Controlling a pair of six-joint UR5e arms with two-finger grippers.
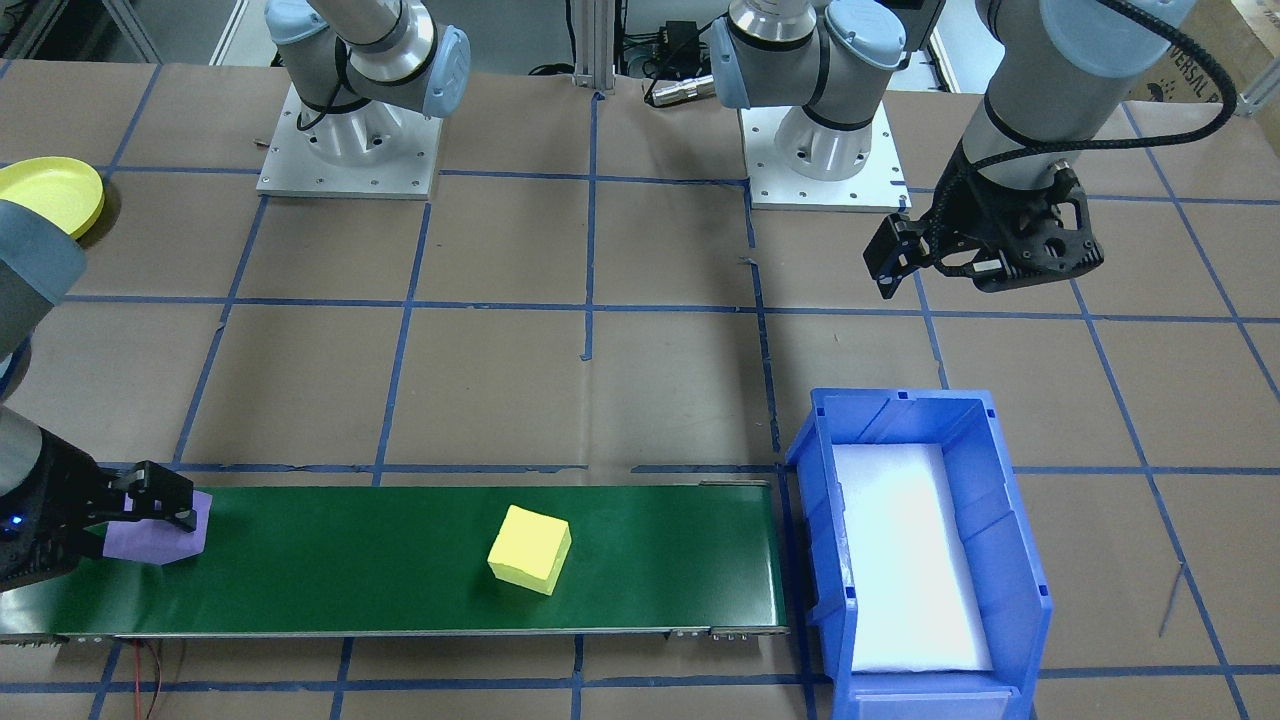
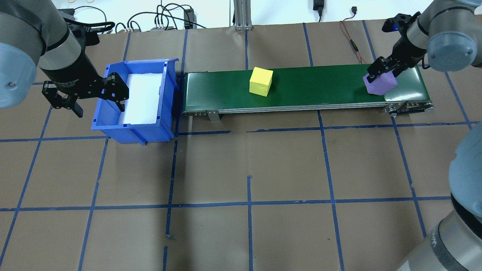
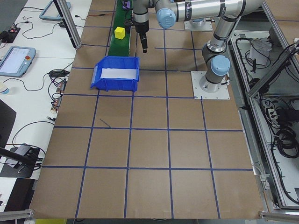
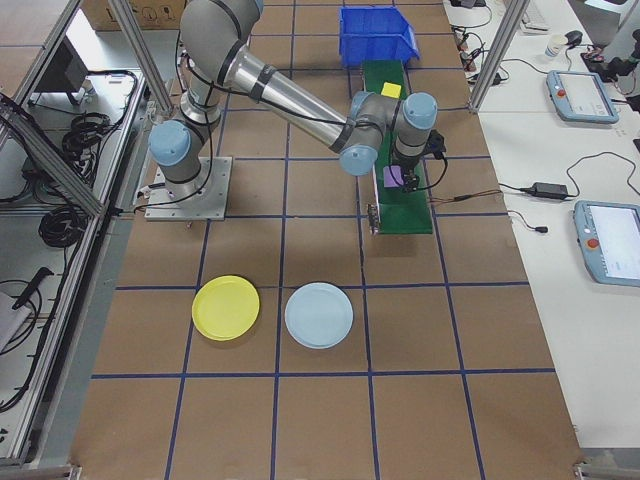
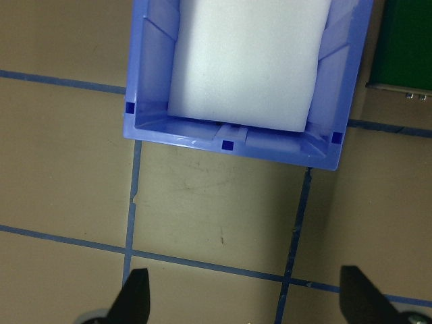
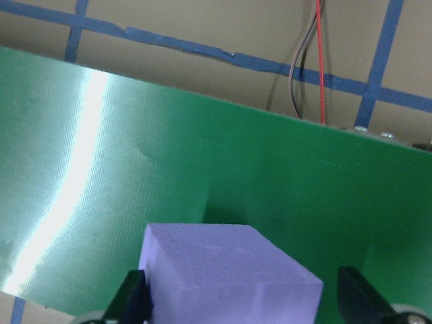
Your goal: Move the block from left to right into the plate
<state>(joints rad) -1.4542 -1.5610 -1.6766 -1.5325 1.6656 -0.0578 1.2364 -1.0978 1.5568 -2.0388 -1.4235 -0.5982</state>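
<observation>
A purple foam block (image 6: 229, 270) sits at the right end of the green conveyor belt (image 2: 320, 88). My right gripper (image 2: 378, 75) is down around it with its fingers open. The left finger (image 6: 135, 297) is against the block's side, and a gap shows at the other finger. A yellow block (image 2: 261, 81) lies mid-belt. The yellow plate (image 4: 226, 307) rests on the table on my right side, away from the belt. My left gripper (image 2: 98, 107) hovers open and empty by the near left corner of the blue bin (image 2: 113, 126).
A light blue plate (image 4: 318, 315) lies beside the yellow one. The blue bin holds a white foam pad (image 5: 250, 61) and stands against the belt's left end. A red wire (image 6: 320, 54) runs behind the belt's right end. Blue tape lines grid the brown table.
</observation>
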